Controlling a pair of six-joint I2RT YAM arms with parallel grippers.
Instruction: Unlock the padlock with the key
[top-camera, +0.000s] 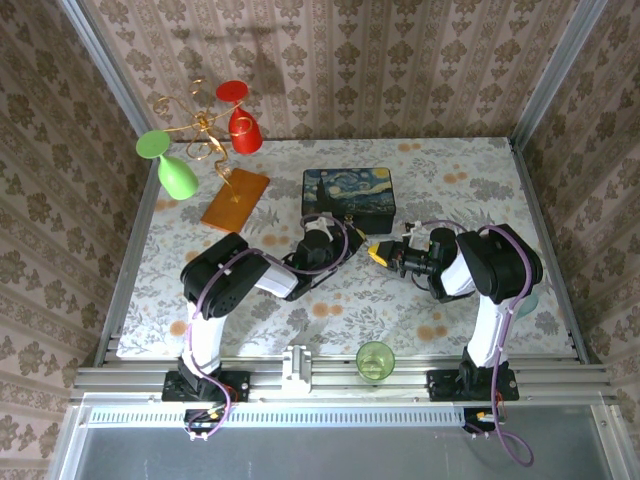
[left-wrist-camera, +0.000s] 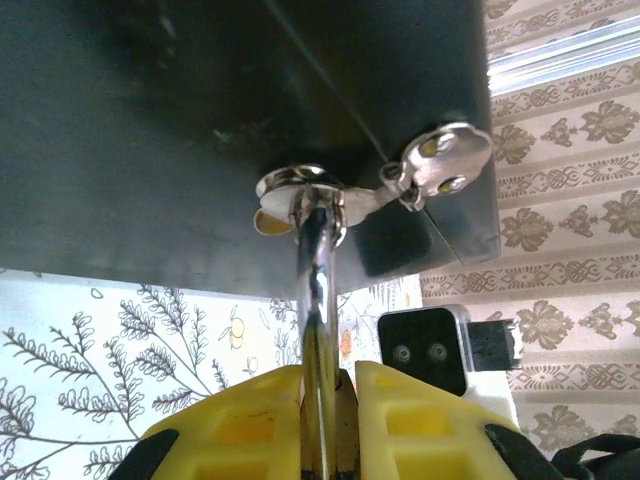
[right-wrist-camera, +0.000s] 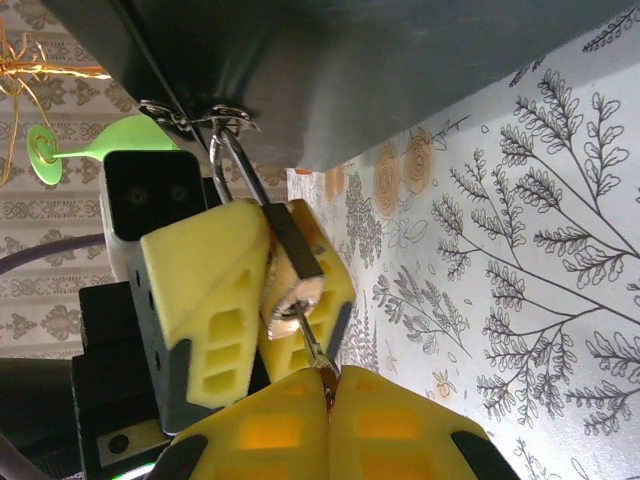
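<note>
While padlock (right-wrist-camera: 297, 262) hangs on shut box (top-camera: 348, 195), key (right-wrist-camera: 312, 345) touching its underside

A painted box (top-camera: 348, 193) lies near an orange board (top-camera: 235, 200).

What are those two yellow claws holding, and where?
The left gripper clamps the padlock by its body; the right gripper pinches the key by its bow end.

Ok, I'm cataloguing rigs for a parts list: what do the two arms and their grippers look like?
The left arm and right arm have bulky black joint housings joined by white links, with a purple cable running along each. The left gripper and right gripper have blocky yellow fingers with rectangular cut-out pockets and black bases.
</note>
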